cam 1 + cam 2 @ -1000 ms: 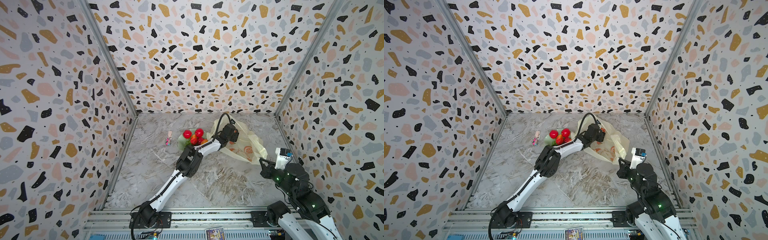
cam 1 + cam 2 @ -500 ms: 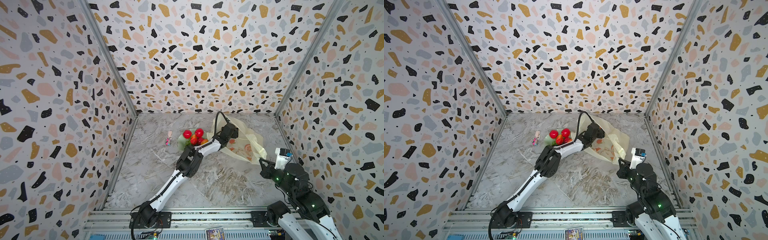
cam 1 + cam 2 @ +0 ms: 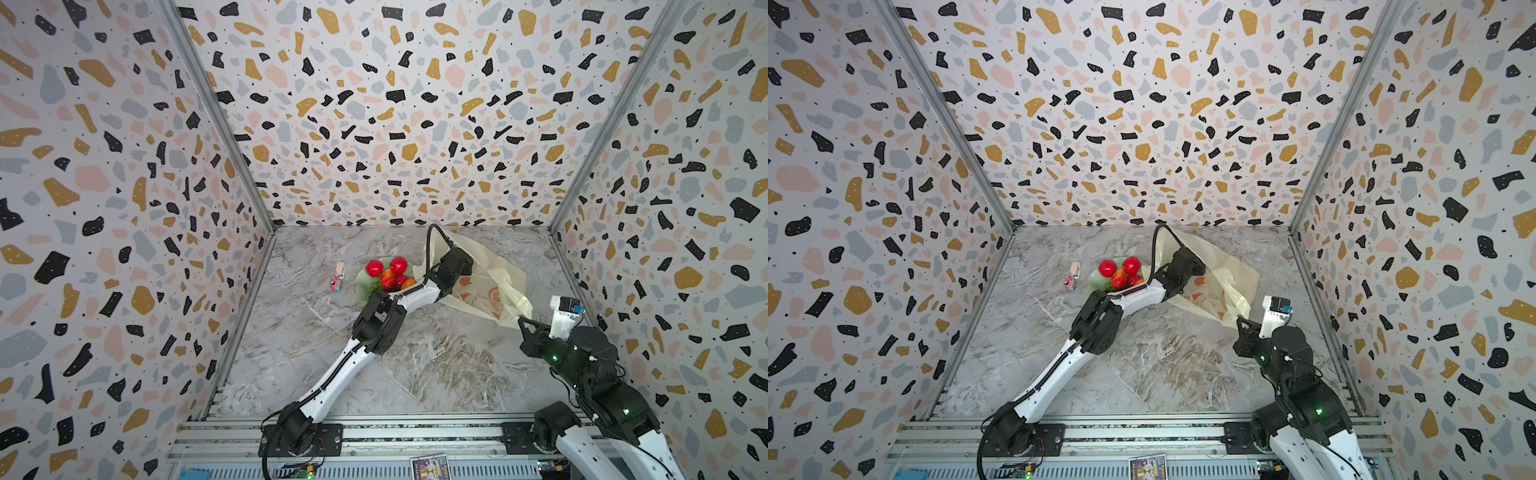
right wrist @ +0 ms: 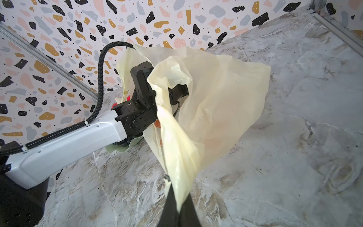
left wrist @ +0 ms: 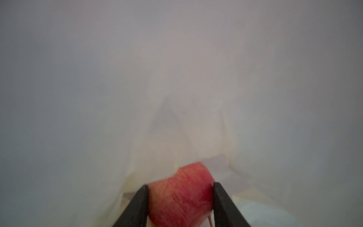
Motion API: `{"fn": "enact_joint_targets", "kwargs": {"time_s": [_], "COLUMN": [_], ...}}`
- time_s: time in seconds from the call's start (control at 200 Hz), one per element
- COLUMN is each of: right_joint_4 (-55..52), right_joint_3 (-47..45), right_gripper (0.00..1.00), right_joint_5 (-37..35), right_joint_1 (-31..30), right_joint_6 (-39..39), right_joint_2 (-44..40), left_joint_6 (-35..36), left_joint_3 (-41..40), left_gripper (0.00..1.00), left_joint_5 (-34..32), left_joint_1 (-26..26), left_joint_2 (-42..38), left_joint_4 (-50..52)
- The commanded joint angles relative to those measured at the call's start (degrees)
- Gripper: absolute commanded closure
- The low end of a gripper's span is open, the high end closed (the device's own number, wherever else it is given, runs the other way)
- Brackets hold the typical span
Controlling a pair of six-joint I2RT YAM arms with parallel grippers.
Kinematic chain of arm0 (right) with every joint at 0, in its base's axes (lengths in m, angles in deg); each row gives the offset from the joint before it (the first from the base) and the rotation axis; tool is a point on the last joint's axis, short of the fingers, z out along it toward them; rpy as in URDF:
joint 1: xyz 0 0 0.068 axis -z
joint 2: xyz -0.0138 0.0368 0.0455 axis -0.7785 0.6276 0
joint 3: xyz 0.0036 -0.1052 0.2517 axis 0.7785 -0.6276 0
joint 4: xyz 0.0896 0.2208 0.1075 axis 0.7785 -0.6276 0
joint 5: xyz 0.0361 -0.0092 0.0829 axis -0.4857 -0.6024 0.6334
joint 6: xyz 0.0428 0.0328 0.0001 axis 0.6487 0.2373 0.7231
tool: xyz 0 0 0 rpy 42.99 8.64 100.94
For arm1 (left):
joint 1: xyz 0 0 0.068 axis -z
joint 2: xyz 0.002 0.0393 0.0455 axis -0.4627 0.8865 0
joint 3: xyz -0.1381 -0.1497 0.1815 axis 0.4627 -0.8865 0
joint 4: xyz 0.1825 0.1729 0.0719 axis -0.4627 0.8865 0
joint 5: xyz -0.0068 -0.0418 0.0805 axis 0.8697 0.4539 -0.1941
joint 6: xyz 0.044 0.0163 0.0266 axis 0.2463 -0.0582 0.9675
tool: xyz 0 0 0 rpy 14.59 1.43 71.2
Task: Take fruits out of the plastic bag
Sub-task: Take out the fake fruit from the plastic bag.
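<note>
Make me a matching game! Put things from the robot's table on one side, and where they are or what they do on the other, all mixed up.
1 left gripper
2 right gripper
3 green plate
4 pink trinket

A pinches a strip of the plastic bag
B lies on the table, beside the plate
C inside the bag, jaws around a streaky red fruit
D carries a pile of fruits

Pairs: 1-C, 2-A, 3-D, 4-B
</note>
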Motion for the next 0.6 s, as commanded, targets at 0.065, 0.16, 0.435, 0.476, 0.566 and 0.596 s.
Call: {"fn": "enact_joint_targets", "kwargs": {"time_s": [0.065, 0.16, 0.435, 0.476, 0.566, 0.596], "right_joint_4": [-0.5, -0.4, -1.2, -1.7, -2.0, -2.0], "right_joint_3": [-0.1, -0.2, -1.2, -1.5, -2.2, -2.3], "right_gripper": [1.0, 1.0, 1.0, 1.0, 1.0, 1.0], "right_joint_5": [0.0, -0.1, -0.8, -1.5, -2.6, -2.8], "right_joint_1": [-0.3, -0.3, -0.3, -0.2, -0.2, -0.2], "right_joint_6": [0.3, 0.3, 2.5, 3.6, 5.1, 5.4], "right_joint_2": [-0.2, 0.0, -0.6, -0.7, -1.4, -1.6], "left_joint_6": [6.9, 10.0, 12.3, 12.3, 12.4, 12.6], "left_joint_3": [-7.3, -12.1, -29.6, -31.5, -35.3, -36.5], "left_gripper": [0.73, 0.74, 0.75, 0.75, 0.75, 0.75], "left_joint_5": [6.9, 9.5, 12.0, 13.0, 15.7, 17.0], "left_joint_1": [-0.6, -0.5, 0.0, 0.1, 0.7, 0.8], "left_joint_2": [-5.3, -8.8, -20.9, -22.4, -25.4, -26.3], "left_joint_4": [-3.6, -5.0, -16.9, -18.4, -20.9, -21.2]}}
